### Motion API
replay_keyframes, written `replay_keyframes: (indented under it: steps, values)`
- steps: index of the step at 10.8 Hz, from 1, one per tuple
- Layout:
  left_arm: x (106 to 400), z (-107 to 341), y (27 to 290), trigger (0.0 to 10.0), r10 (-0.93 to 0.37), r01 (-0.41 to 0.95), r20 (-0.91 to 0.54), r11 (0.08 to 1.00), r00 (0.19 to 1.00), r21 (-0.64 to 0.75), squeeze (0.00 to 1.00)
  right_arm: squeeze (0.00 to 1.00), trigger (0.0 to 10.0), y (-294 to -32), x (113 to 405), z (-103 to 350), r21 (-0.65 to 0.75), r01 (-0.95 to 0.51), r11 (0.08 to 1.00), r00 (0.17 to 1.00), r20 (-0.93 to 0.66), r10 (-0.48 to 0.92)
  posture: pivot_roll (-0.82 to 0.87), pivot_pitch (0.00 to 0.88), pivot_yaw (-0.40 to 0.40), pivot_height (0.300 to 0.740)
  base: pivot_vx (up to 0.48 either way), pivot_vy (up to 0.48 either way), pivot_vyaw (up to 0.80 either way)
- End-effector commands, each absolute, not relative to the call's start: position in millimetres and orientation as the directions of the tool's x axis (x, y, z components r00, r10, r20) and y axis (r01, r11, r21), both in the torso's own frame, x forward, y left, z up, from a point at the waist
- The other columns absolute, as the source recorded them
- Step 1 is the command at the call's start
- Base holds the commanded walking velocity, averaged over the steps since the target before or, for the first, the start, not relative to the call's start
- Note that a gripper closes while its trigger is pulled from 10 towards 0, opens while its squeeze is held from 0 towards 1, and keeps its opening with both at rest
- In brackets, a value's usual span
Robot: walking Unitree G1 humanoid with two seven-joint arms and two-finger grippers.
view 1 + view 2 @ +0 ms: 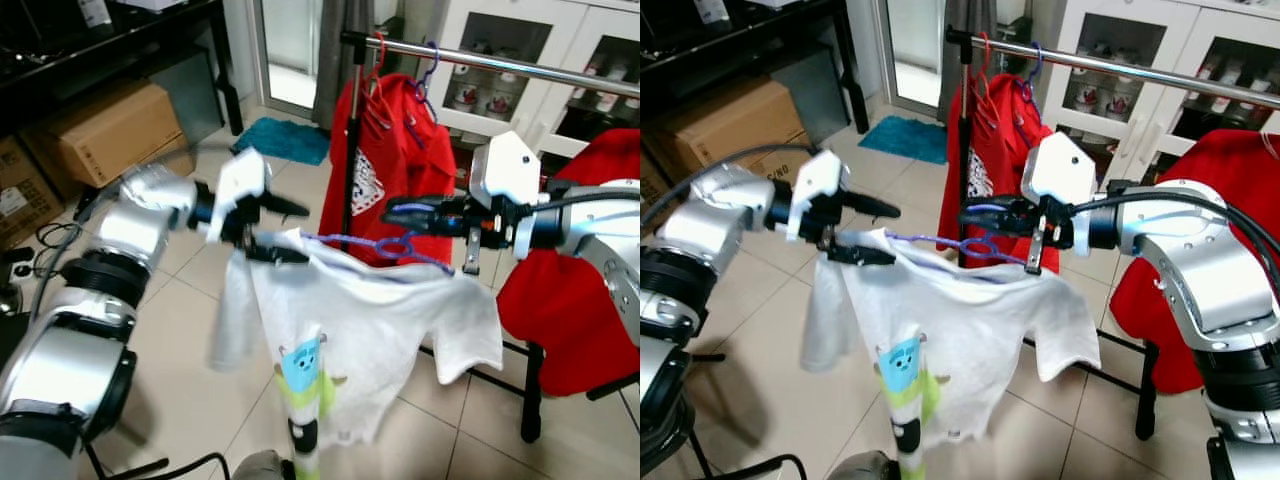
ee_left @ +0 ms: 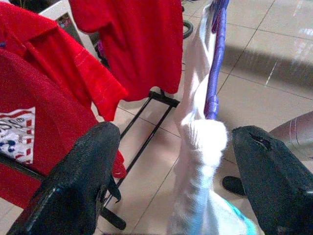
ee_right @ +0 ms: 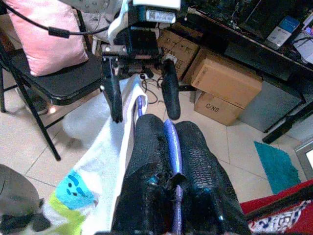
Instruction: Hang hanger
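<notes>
1. While the white T-shirt (image 1: 360, 330) sags on its purple hanger (image 1: 375, 246), the right arm holds it level in front of the rail (image 1: 520, 66), well below the bar. I'd say this keeps the shirt from sliding off before the hook goes up.
2. The right gripper (image 1: 985, 214) has its fingers pressed together on the hanger's thin neck near the hook, which seems the sensible place to steer from.
3. The left gripper (image 1: 280, 230) stands at the far shoulder with its fingers spread, one above and one below the cloth, so it is neither a steadying support nor a grip.
4. Two red shirts (image 1: 395, 150) already hang at the rail's near end, and more red cloth (image 1: 560, 260) hangs further along.
5. From the right wrist view the purple wire sits squeezed between the two pads (image 3: 200, 166), with cardboard boxes (image 3: 230, 83) and a chair (image 3: 58, 83) behind.
6. From the left wrist view the open gap is plain, and the cloth bunches over the hanger's tip (image 2: 208, 134).
</notes>
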State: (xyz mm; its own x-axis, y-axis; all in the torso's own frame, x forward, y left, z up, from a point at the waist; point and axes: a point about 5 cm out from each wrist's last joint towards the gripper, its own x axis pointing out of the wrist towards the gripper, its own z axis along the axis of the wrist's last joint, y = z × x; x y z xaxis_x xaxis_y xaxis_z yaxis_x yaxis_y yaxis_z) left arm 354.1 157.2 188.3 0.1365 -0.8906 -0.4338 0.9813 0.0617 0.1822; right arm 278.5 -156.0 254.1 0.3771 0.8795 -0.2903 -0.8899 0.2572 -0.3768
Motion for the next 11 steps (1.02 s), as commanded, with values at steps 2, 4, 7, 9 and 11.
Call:
replay_keyframes:
  steps: [2, 4, 7, 9, 11]
  values:
    - [354, 197, 151, 0.0, -0.918, 0.980, -0.386, 0.013, 0.090, 0.200, 0.00, 0.00, 0.0, -153, 275, 262, -0.398, -0.883, 0.248, 0.372, -0.271, 0.888, 0.04, 0.000, 0.047, 0.740, 0.000, 0.000, 0.00]
    - [350, 194, 151, 0.0, -0.920, 0.983, -0.390, -0.052, 0.020, 0.174, 0.00, 0.00, 0.0, -151, 274, 263, -0.395, -0.886, 0.242, 0.365, -0.272, 0.890, 0.04, 0.000, 0.042, 0.740, 0.000, 0.000, 0.00]
    - [344, 181, 158, 0.0, -0.892, 0.988, -0.453, -0.082, -0.015, 0.130, 0.00, 0.00, 0.0, -149, 276, 265, -0.395, -0.888, 0.237, 0.359, -0.270, 0.894, 0.04, 0.000, 0.038, 0.740, 0.000, 0.000, 0.00]
    - [344, 181, 161, 0.0, -0.882, 0.986, -0.471, -0.074, 0.005, 0.150, 0.00, 0.00, 0.0, -149, 277, 267, -0.401, -0.885, 0.235, 0.359, -0.267, 0.895, 0.04, 0.000, 0.035, 0.740, 0.000, 0.000, 0.00]
    - [343, 186, 163, 0.0, -0.891, 0.984, -0.453, -0.073, 0.008, 0.162, 0.00, 0.00, 0.0, -149, 276, 268, -0.400, -0.886, 0.236, 0.357, -0.263, 0.896, 0.04, 0.000, 0.036, 0.740, 0.000, 0.000, 0.00]
